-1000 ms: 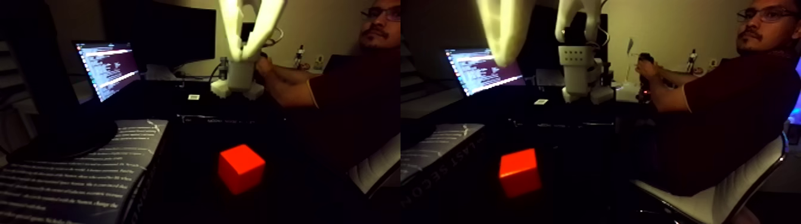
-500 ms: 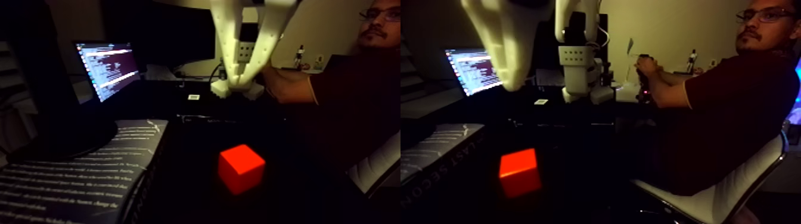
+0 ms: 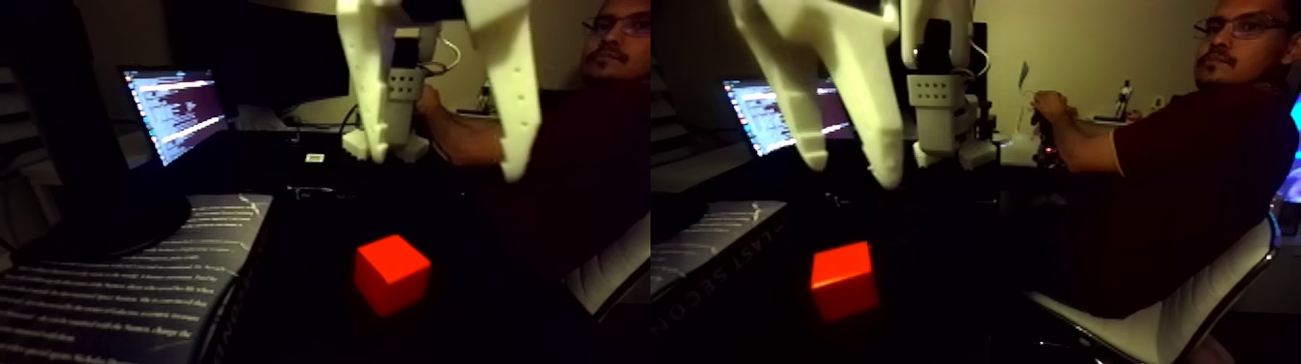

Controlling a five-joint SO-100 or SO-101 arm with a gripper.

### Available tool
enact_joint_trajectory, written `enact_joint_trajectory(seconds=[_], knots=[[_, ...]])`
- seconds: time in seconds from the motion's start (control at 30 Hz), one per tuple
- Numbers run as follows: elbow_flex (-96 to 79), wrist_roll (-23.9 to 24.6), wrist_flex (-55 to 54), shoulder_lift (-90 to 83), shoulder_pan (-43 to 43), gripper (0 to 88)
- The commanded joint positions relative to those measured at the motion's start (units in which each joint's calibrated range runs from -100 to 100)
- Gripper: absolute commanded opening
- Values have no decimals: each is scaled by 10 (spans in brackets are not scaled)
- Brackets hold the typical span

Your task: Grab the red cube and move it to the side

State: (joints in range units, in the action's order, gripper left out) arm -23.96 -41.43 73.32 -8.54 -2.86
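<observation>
gripper [image 3: 445,169] hangs with fingers spread wide, holding nothing | cube [image 3: 391,274] sits below it on the dark table, apart, untouched | I judge: nothing done yet; descent, grasp, sideways move all remain

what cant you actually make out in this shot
- Fixed view, the dark table around the red cube: its surface and edges are lost in shadow.
- The open claw: its upper part is cut off by the top edge.
- Laptop screen: text too small to read.
- Closed book: print too blurred to read.
</observation>
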Motion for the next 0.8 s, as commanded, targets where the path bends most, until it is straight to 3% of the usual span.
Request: enact_joint_trajectory(seconds=[0.0,0.47,0.77], knots=[[3,-4,-18,11,-1,358],[2,-29,-59,48,-46,360],[2,-14,-62,55,-50,360]])
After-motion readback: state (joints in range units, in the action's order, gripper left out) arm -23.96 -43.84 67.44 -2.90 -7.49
